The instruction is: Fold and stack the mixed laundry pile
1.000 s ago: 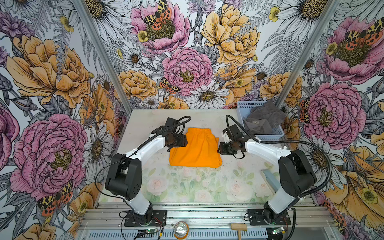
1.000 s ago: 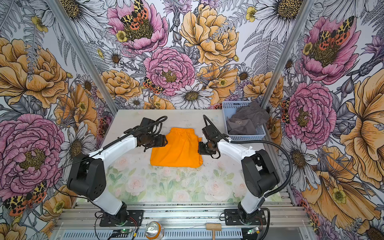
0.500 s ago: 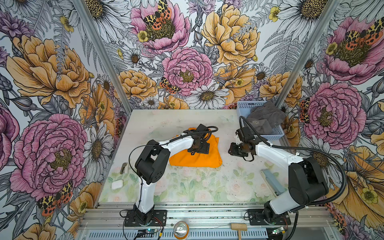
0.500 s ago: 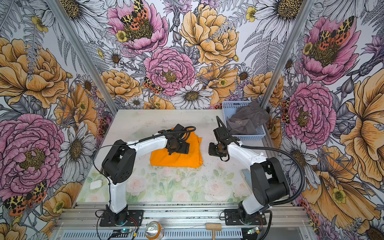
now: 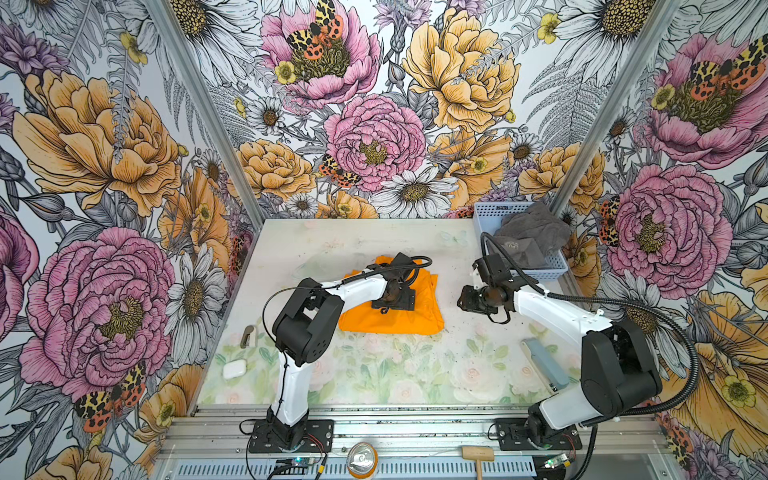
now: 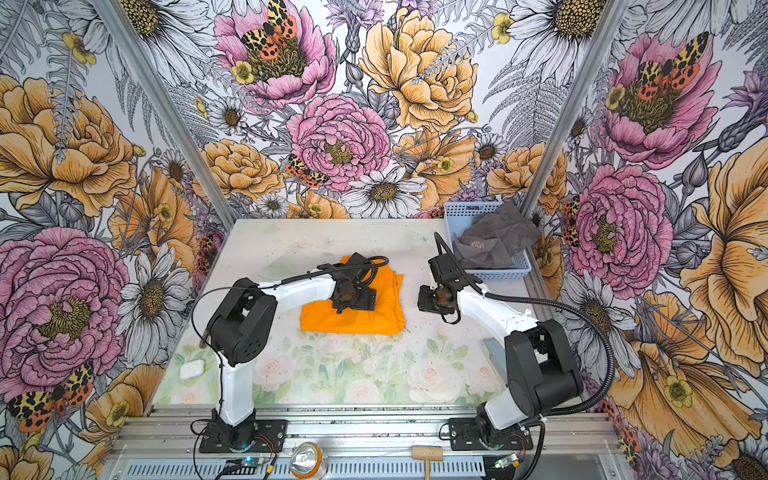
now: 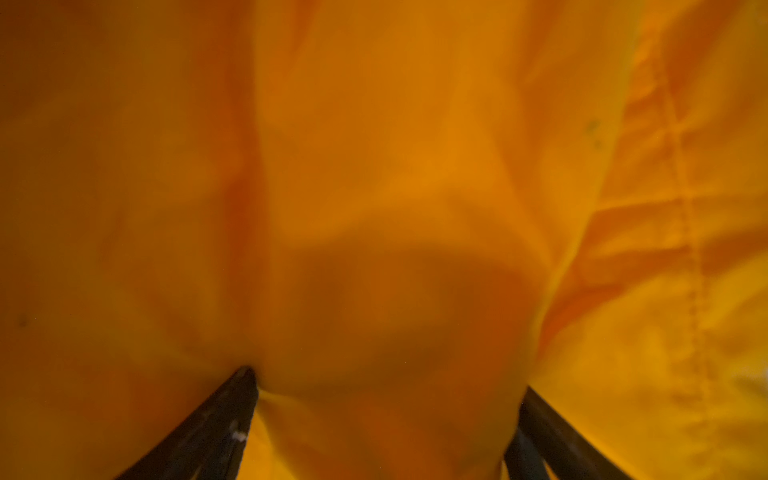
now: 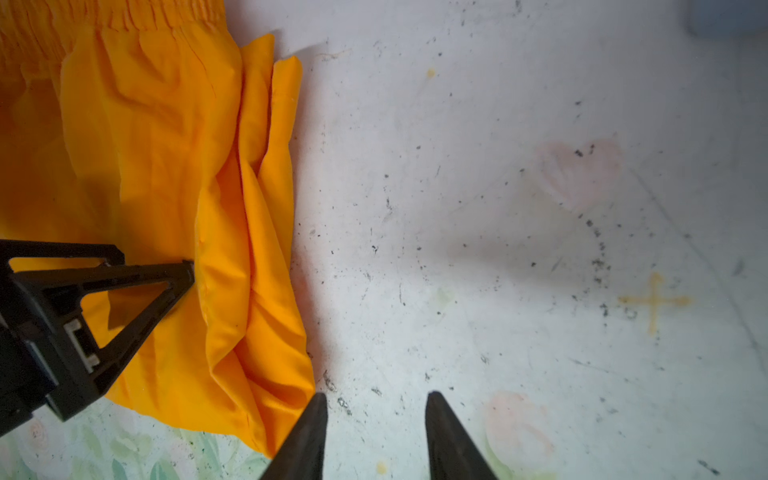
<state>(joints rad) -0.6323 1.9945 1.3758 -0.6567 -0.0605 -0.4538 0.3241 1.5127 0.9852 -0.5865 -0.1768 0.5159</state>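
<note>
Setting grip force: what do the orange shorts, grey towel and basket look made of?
Orange shorts: thin, smooth woven cloth, possibly synthetic; crisp creases, gathered waistband.
Grey towel: thick matte pile, probably terry; soft lumpy folds.
Basket: pale blue plastic, apparently rigid; perforated walls.

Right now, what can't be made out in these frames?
- Left claw grip: left wrist view blurred, bright orange shorts fill it; its own wrist covers it in both top views.
- Dark grey terry towel lower part: behind the pale blue perforated plastic basket wall.
- Shorts' drawstring: in no view.

Folded orange shorts (image 5: 399,323) lie flat; grey towel (image 5: 532,232) crumpled in basket (image 5: 545,272).
</note>
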